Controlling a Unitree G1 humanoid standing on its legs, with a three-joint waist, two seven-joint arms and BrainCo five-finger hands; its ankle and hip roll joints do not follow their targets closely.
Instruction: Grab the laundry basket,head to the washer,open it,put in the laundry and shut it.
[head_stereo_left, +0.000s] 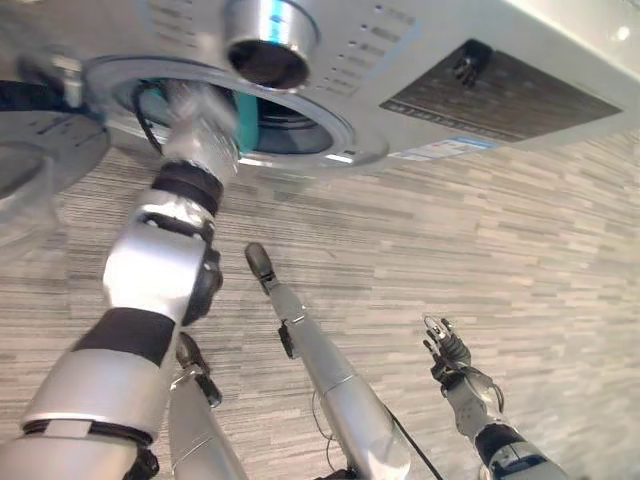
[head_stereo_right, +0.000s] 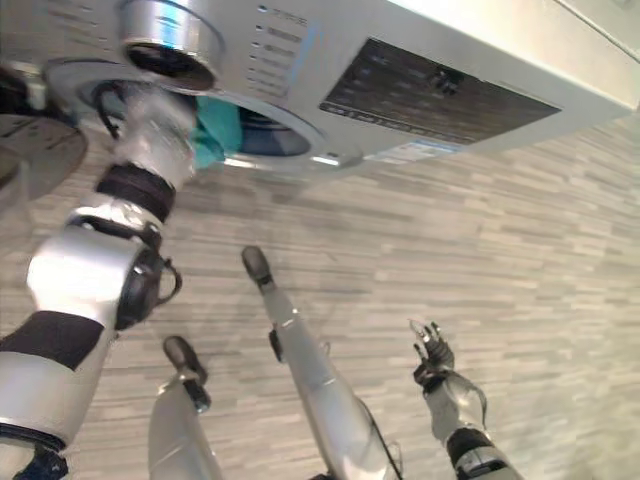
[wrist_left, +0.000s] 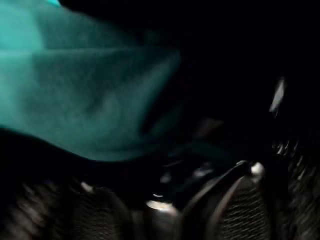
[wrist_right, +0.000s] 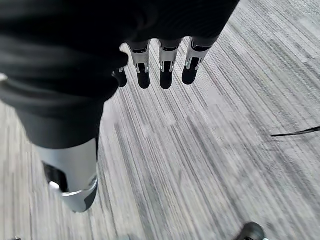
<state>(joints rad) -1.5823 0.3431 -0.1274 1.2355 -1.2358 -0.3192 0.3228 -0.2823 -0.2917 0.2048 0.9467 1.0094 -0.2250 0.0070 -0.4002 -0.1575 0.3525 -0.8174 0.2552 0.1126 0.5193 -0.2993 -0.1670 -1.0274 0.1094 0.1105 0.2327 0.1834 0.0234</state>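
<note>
The washer (head_stereo_left: 480, 90) stands in front of me with its round porthole (head_stereo_left: 320, 140) uncovered. My left arm reaches up to the opening and my left hand (head_stereo_left: 197, 112) is at the rim, going into the dark drum. A teal cloth (head_stereo_left: 247, 118) hangs in the mouth of the drum right by that hand. In the left wrist view the teal cloth (wrist_left: 75, 95) lies just past the hand's dark cover, inside the black drum, and the fingers show along the bottom. My right hand (head_stereo_left: 447, 350) hangs low over the floor with straight fingers (wrist_right: 166, 70), holding nothing.
The washer's round door (head_stereo_left: 35, 165) is swung out to the left of the porthole. A silver dial (head_stereo_left: 268, 38) sticks out of the control panel above the opening. Grey striped carpet (head_stereo_left: 480, 250) covers the floor in front of the machine.
</note>
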